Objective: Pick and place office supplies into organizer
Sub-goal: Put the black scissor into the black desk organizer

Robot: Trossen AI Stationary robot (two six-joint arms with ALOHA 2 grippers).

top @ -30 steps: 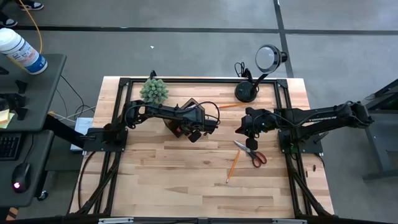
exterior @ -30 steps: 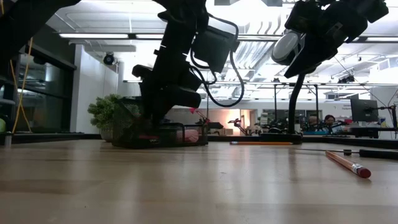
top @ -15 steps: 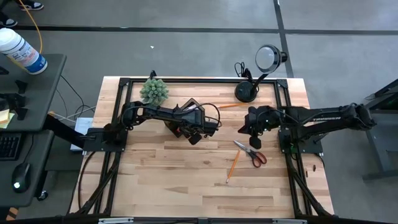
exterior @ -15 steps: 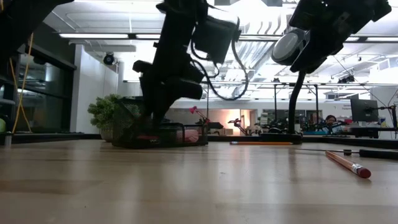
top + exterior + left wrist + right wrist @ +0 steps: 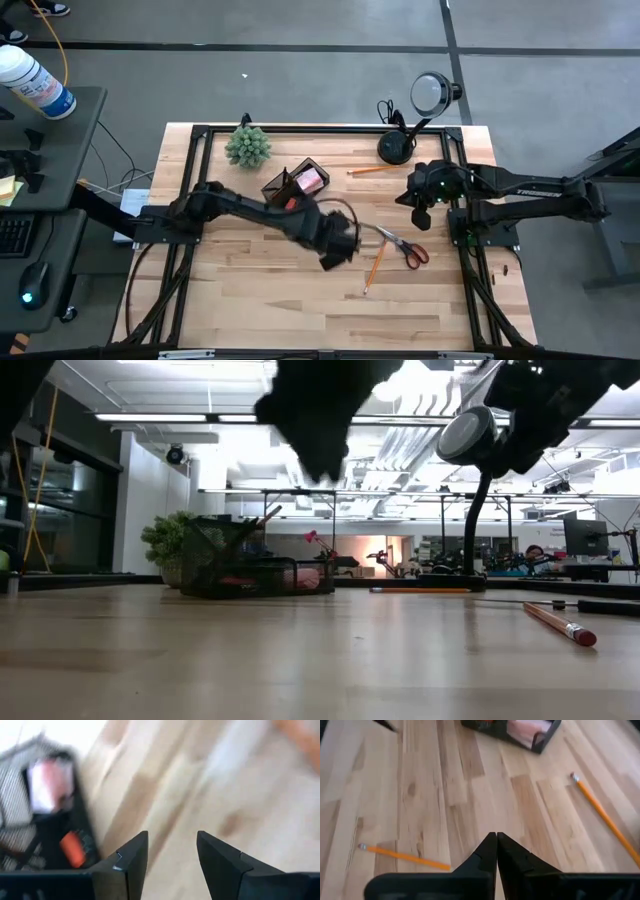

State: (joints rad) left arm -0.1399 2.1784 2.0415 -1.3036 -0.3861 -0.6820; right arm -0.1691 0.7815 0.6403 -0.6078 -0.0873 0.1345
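Wooden bench [image 5: 250,290] with office things spread out.
Toward the back left, the black organizer [image 5: 296,184] is seen with a pink pad [image 5: 311,179] inside. Mid-bench, the left hand [image 5: 338,248] is held open and empty. Red scissors [image 5: 404,246] and a pencil [image 5: 375,265] are laid beside it. The right hand [image 5: 419,211] is kept closed and empty above the bench.

One camera looks straight down on the whole light wooden tabletop [image 5: 300,290]. Another sits low at its surface, looking level across into the room. Each wrist camera looks close past its own claw. All four show the small black box organizer [image 5: 297,184] [image 5: 255,565] [image 5: 45,820] [image 5: 512,730].
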